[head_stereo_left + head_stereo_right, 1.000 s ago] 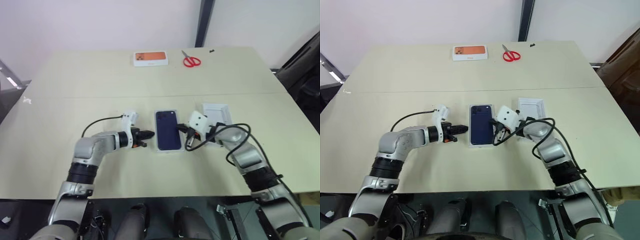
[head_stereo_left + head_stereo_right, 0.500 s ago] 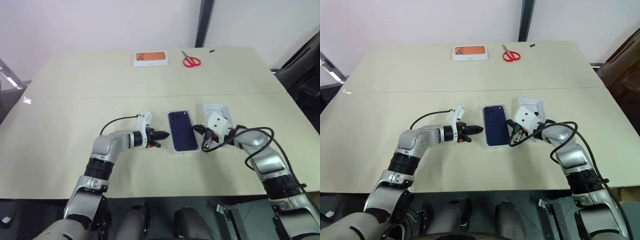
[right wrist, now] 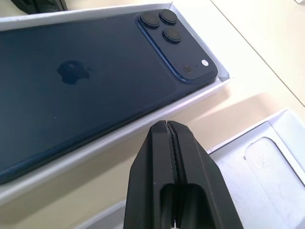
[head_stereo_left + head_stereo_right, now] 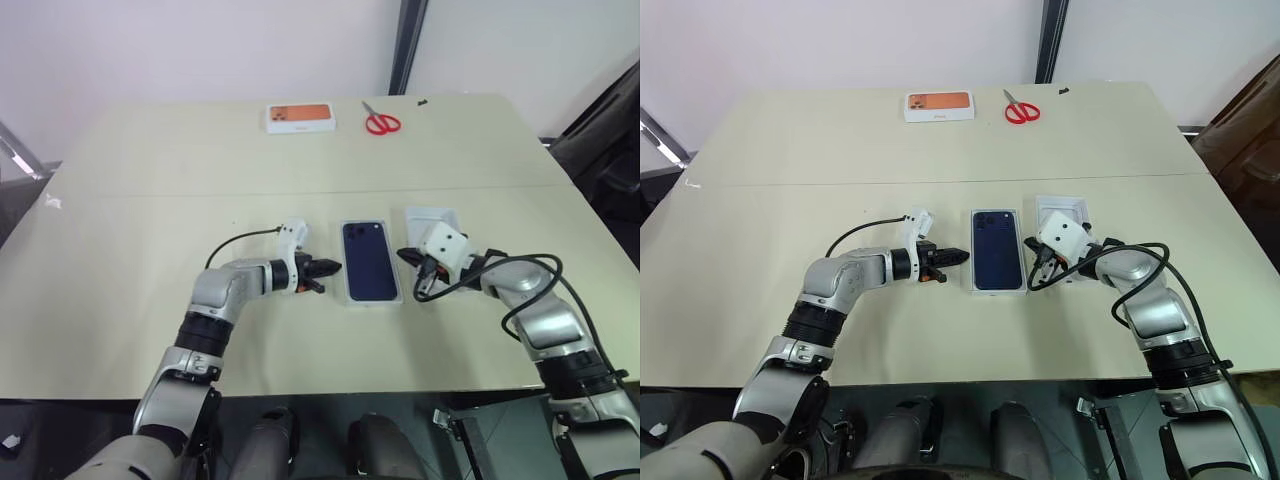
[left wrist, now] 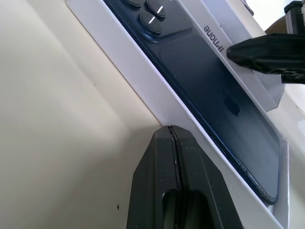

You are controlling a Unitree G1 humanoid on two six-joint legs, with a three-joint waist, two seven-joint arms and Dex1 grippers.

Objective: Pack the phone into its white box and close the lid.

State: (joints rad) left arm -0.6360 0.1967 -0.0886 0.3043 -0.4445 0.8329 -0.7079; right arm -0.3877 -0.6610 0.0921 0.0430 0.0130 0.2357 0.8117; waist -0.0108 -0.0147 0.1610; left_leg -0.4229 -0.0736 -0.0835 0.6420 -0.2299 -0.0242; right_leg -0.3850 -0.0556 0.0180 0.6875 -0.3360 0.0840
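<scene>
The dark navy phone (image 4: 369, 262) lies back up, camera cluster at the far end, inside the shallow white box (image 4: 372, 301) at the table's middle. My left gripper (image 4: 333, 268) is shut, its tip against the box's left wall (image 5: 143, 90). My right gripper (image 4: 404, 256) is also shut, its tip (image 3: 167, 123) sitting at the box's right wall, between the box and the lid. The lid (image 4: 432, 218) lies open side up just right of the box, with a white insert bearing an oval impression (image 3: 271, 164) inside it.
A white box with an orange picture (image 4: 300, 117) and red-handled scissors (image 4: 381, 123) lie at the table's far edge. A seam (image 4: 200, 193) runs across the tabletop. My right arm's black cable (image 4: 500, 262) loops beside the lid.
The box with the phone has slid to the right, ending close beside the lid. Both shut grippers moved right along with it, most of it in the first half second.
</scene>
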